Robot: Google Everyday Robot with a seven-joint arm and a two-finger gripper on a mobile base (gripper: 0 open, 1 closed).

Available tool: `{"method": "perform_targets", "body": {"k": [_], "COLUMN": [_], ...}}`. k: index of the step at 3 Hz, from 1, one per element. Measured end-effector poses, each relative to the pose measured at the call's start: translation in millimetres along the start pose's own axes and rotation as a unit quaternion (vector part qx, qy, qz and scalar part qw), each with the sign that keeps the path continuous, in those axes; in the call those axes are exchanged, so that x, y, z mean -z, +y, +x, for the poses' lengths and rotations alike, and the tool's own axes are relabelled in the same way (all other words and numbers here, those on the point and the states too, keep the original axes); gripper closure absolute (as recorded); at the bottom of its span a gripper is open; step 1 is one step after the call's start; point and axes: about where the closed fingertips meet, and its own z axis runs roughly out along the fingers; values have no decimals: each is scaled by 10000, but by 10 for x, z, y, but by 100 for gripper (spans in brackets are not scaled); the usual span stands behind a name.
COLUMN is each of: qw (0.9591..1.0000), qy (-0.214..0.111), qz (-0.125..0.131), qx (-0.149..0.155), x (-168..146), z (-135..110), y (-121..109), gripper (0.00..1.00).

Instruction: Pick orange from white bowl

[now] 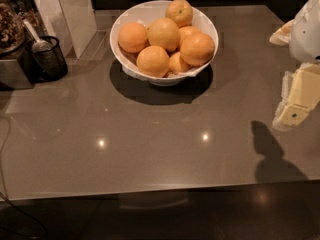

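A wide glossy white bowl (202, 19) stands at the back middle of the grey countertop. It holds several oranges piled together. A large orange (163, 33) lies on top in the middle, others sit around it, and one (179, 12) rests high at the back rim. My gripper (296, 103), white with cream-coloured fingers, hangs at the right edge of the view, above the counter. It is well to the right of the bowl and a little nearer the front, apart from it, and holds nothing that I can see.
A small black mesh cup (50, 58) with a white spoon stands at the back left, next to a metal appliance (12, 66). A white panel (70, 11) leans behind them. A cable (4, 184) runs along the left front. The counter's front edge (160, 189) crosses the lower view.
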Motion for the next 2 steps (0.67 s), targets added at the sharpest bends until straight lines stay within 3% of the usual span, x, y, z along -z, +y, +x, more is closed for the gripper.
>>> {"method": "perform_targets", "body": {"k": [2], "qw": [9998], "qy": [-113], "qz": [30], "qx": [161], "x": [33], "z": [-70], "y": [-14], "gripper": [0]}}
